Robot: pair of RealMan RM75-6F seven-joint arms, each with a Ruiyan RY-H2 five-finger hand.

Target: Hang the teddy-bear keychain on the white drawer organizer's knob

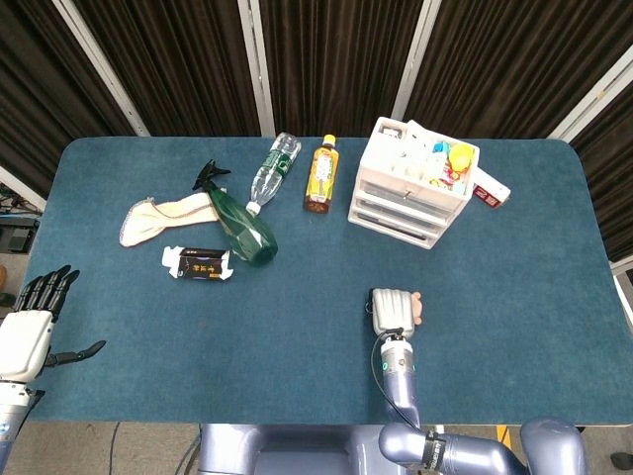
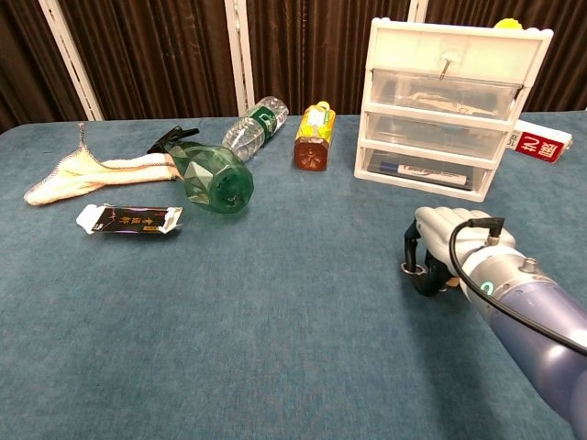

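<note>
On the blue counter (image 1: 514,257) the right robot hand (image 2: 447,247) is fisted around the keychain (image 1: 416,308), ring (image 2: 407,269) poking out, well short of the organizer (image 2: 454,103) knob (image 2: 444,64). Left robot hand (image 1: 28,332) hangs spread, empty. Two bottles (image 1: 273,169) (image 1: 319,174), one sprayer (image 1: 235,219); labels unreadable.

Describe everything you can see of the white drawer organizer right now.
The white drawer organizer stands upright at the far right of the table, near its back edge. It looks like white plastic with three stacked translucent drawers. The top drawer carries a small knob with nothing hanging on it; the bottom one shows a dark pen-like item inside. Its open top tray holds small colourful items. A red-and-white box lies close beside its right side; whether they touch is unclear. Neither hand touches it.
</note>
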